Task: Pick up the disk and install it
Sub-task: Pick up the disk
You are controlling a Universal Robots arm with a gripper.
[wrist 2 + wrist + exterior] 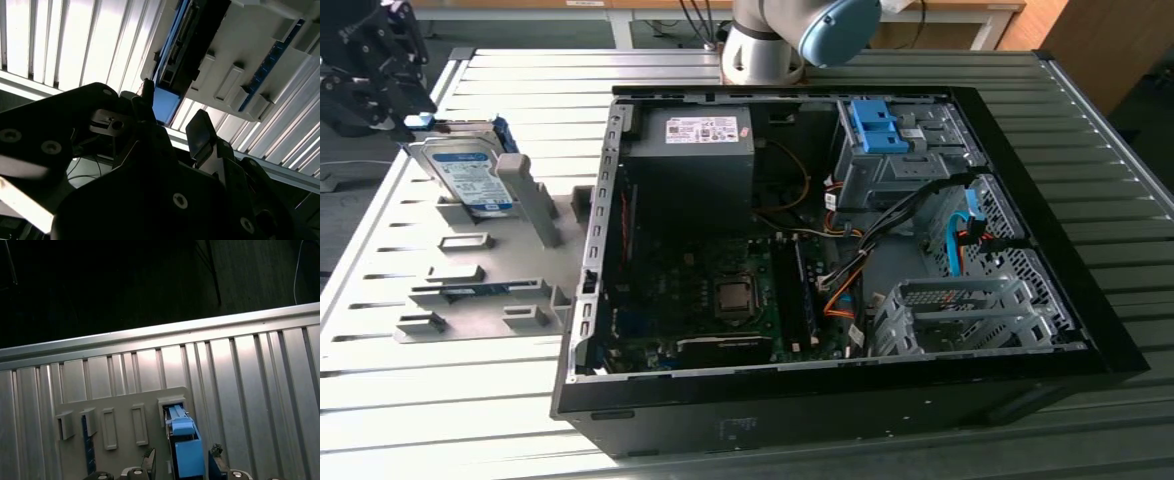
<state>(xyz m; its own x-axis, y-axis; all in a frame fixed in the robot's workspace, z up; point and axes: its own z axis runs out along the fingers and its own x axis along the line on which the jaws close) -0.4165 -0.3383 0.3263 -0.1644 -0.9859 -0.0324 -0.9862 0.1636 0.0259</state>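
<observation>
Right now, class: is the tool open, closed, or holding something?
The tool: open, straddling the disk, not clamped on it.

Arm base point(767, 45) upright, gripper point(403, 100) at the exterior view's left, 2 fingers point(200, 132) spread apart.

Silver-grey arm joint point(761, 52) with a pale blue cap point(838, 25); matte black, screw-studded gripper point(172, 119).
</observation>
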